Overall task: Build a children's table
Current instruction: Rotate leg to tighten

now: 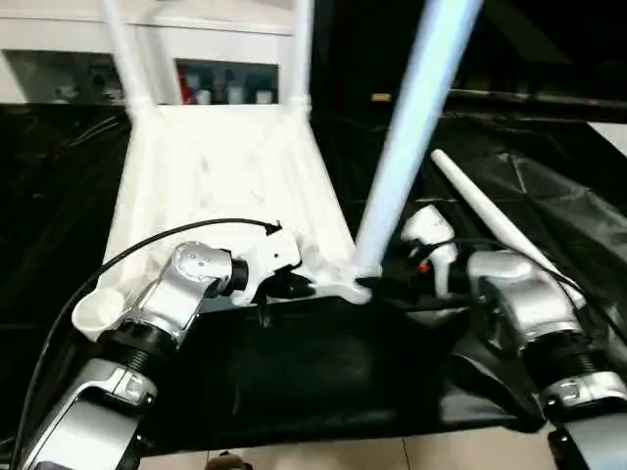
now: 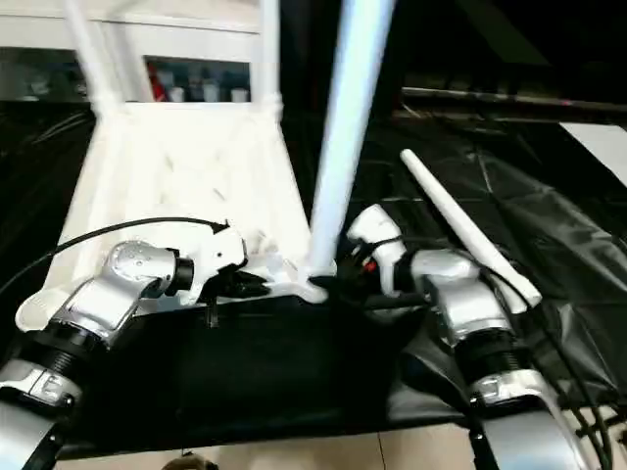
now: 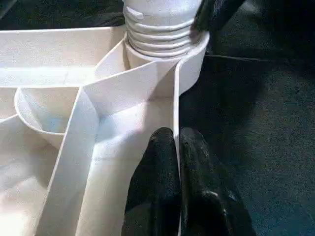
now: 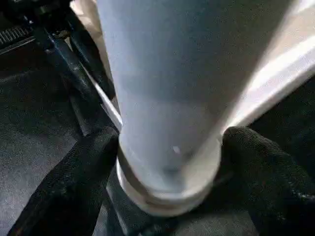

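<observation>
The children's table lies upside down: its white tabletop (image 1: 216, 176) rests on the black work table. Two white legs (image 1: 122, 49) (image 1: 302, 49) stand in the far corner sockets. A third leg (image 1: 407, 147) rises tilted from the near right socket, its threaded end (image 3: 157, 29) sitting in the socket. My left gripper (image 3: 174, 135) is shut on the tabletop's raised rim (image 3: 175, 98) just beside that socket. My right gripper (image 4: 170, 147) is open, with one finger (image 4: 83, 172) on each side of the leg's base. A fourth leg (image 1: 490, 220) lies loose to the right.
The near left corner socket (image 1: 93, 311) has no leg in it. A white cabinet with glass doors (image 1: 225, 83) stands behind the table. The black cover (image 1: 323, 372) runs to the front edge, with pale floor tiles (image 1: 392, 455) below it.
</observation>
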Robot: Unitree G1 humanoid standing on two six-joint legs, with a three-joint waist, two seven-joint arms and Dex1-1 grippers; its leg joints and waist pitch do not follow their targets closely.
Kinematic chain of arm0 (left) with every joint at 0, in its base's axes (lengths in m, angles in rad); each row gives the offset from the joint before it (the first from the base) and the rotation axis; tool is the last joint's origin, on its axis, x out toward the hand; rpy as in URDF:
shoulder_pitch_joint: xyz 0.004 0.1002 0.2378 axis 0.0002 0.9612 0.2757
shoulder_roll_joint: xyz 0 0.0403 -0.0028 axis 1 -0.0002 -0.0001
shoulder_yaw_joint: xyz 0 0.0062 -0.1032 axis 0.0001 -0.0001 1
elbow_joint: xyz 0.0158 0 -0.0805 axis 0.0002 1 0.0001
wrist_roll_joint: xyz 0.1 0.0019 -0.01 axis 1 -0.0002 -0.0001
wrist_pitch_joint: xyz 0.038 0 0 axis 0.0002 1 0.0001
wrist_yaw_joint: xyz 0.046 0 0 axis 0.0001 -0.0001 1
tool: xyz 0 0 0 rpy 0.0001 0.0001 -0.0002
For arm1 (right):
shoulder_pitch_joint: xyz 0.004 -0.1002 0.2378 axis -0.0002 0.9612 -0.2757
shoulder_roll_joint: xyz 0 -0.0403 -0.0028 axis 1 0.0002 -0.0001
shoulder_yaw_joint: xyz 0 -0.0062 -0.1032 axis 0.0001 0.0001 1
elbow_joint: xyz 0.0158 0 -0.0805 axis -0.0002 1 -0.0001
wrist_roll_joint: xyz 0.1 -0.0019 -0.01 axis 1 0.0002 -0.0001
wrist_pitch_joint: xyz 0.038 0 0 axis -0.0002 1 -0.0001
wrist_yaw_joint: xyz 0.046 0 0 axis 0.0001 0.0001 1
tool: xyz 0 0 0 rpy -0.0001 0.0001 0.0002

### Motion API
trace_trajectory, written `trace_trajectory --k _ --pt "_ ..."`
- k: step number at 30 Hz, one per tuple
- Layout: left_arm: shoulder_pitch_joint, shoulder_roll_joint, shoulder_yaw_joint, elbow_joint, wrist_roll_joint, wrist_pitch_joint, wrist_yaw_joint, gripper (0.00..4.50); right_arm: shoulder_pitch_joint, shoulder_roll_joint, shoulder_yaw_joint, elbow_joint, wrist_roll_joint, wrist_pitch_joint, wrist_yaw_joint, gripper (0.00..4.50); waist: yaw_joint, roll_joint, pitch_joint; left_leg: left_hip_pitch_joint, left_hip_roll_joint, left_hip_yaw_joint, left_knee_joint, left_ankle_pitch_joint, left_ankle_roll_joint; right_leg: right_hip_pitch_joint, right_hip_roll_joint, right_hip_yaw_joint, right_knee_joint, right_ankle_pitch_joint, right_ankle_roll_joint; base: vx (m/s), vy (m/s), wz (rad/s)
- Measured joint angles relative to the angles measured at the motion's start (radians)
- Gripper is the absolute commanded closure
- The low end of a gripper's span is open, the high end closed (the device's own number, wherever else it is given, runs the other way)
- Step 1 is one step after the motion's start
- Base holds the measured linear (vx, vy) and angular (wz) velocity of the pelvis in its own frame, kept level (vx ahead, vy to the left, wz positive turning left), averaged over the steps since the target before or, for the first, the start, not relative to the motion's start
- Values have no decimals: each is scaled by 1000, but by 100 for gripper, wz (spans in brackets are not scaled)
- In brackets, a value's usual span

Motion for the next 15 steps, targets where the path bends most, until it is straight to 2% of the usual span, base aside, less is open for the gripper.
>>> trace_trajectory --k 7,15 --pt "2 1 0 -7 3 0 0 450 -2 10 8 8 -2 -9 -1 74 0 -2 1 0 0 1 0 0 0 0 0 0 0 0 0 0 0 0" --pt "11 9 1 -21 6 1 -8 450 -7 17 6 27 -3 -9 -3 151 0 -4 0 0 0 1 0 0 0 0 0 0 0 0 0 0 0 0"
